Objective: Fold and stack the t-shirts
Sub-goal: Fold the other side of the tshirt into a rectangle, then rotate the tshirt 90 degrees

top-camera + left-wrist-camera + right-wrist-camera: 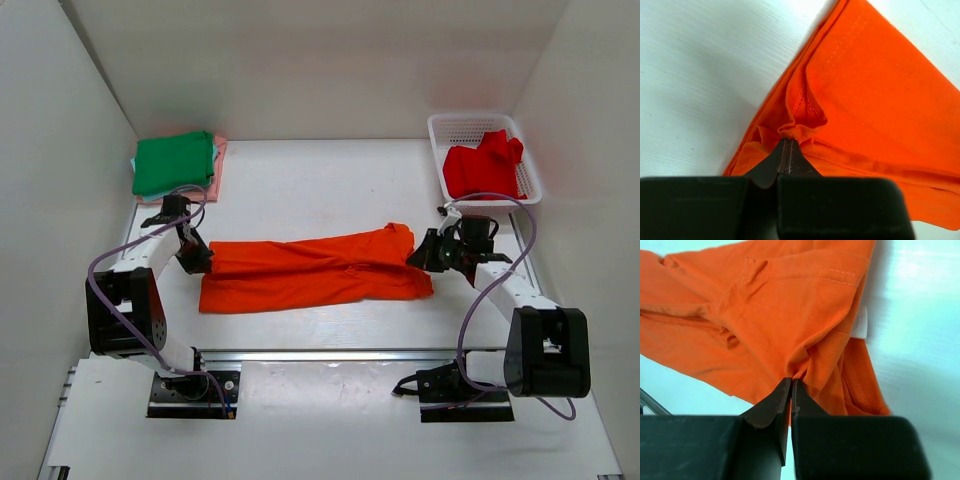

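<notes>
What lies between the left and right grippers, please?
The orange t-shirt lies stretched between them, one end pinched by the left gripper, the other by the right gripper; the top view shows it.

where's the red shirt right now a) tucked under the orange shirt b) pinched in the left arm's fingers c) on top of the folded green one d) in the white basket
d: the red shirt sits bunched inside the white mesh basket at the far right, apart from the orange shirt spread on the table and the green shirt folded at the far left.
</notes>
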